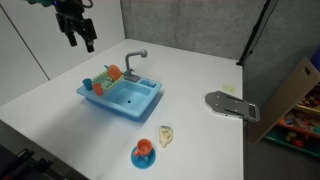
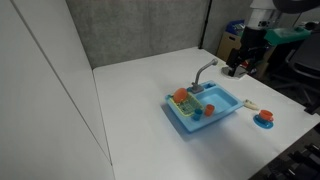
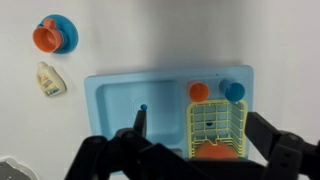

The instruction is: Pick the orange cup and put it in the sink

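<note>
1. Gripper state: I read the gripper [image 1: 80, 40] as open. Its two dark fingers [image 3: 110, 160] are spread wide with nothing between them. In an exterior view it hangs above the white table [image 1: 50, 115], well apart from the sink unit.
2. Main container: the sink [image 3: 110, 90] is a light-blue rectangular plastic unit with rounded corners. It has one basin at one side and a raised ledge section at the other. The grey curved faucet [image 1: 136, 58] stands at its rear edge, with the spout turned along that edge.
3. Task item: the orange cup [image 3: 199, 91] stands upright on the ledge section, outside the basin. It is just beside a blue cup [image 3: 233, 90] of similar round shape. In an exterior view the orange cup [image 1: 88, 85] sits at the end of the unit.
4. Second container: a slatted dish rack [image 3: 215, 125] fills the rest of the ledge, next to both cups. Its slats look yellow-green in the wrist view, and an orange rounded piece lies in it.
5. Third container: a round blue saucer [image 3: 66, 30] carries a reddish-orange cup [image 3: 43, 37]. The pair sits on the table, apart from the sink.
6. Label: a small cream bottle [image 3: 52, 80] lies flat near the saucer. Its label shows orange marks, too small for me to read.
7. Surfaces: the toy pieces look like smooth moulded plastic, and the table is plain and matte.
</note>
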